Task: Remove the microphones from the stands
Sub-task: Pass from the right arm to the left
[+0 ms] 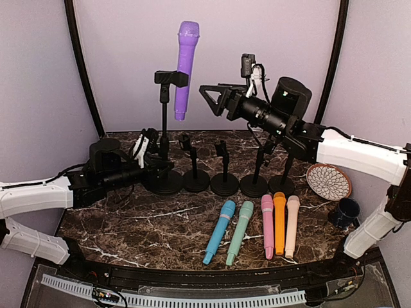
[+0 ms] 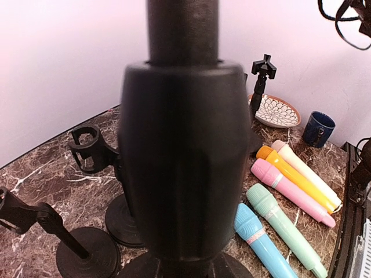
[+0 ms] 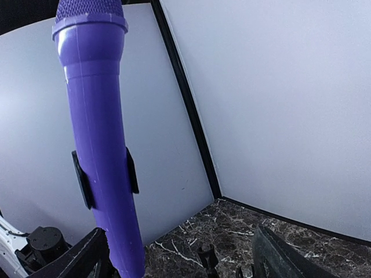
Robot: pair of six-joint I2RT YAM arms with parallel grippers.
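A purple microphone (image 1: 185,64) stands upright in the clip (image 1: 171,78) of the tall black stand (image 1: 164,128) at the back left. My right gripper (image 1: 210,101) hovers open just right of the microphone's lower half. In the right wrist view the microphone (image 3: 98,133) runs down beside the left finger (image 3: 78,260), held by the clip (image 3: 132,171); nothing is gripped. My left gripper (image 1: 154,168) is partway up the stand, shut on its pole. The pole's thick collar (image 2: 182,162) fills the left wrist view and hides the fingers.
Several shorter empty stands (image 1: 224,168) line up right of the tall one. Blue (image 1: 219,231), green (image 1: 239,231), pink (image 1: 267,224), orange (image 1: 279,221) and cream (image 1: 292,224) microphones lie in front. A patterned plate (image 1: 328,181) and dark mug (image 1: 345,212) sit at right.
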